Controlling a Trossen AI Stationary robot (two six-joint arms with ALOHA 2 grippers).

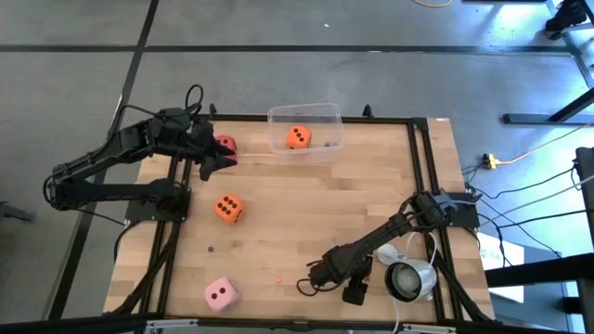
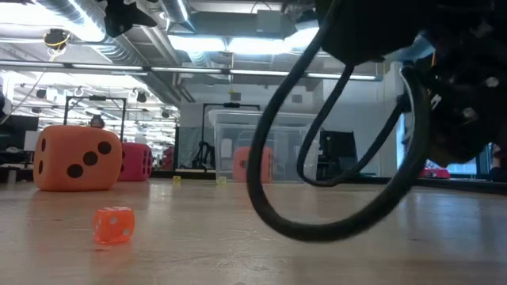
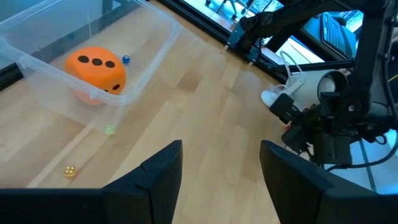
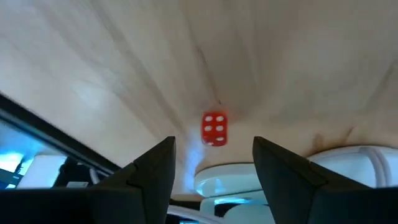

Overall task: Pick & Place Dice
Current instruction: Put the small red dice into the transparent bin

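Right gripper (image 4: 211, 168) fingers spread, empty; left gripper (image 3: 221, 180) fingers spread, empty.

There were four big dice: two orange (image 1: 298, 137) (image 1: 228, 208), one red (image 1: 225, 144), one pink (image 1: 220, 294); one clear bin (image 1: 304, 115); two arms.

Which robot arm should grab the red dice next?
Right. The left gripper hovers open high above the table, near the clear bin. The right gripper is low over the red dice.
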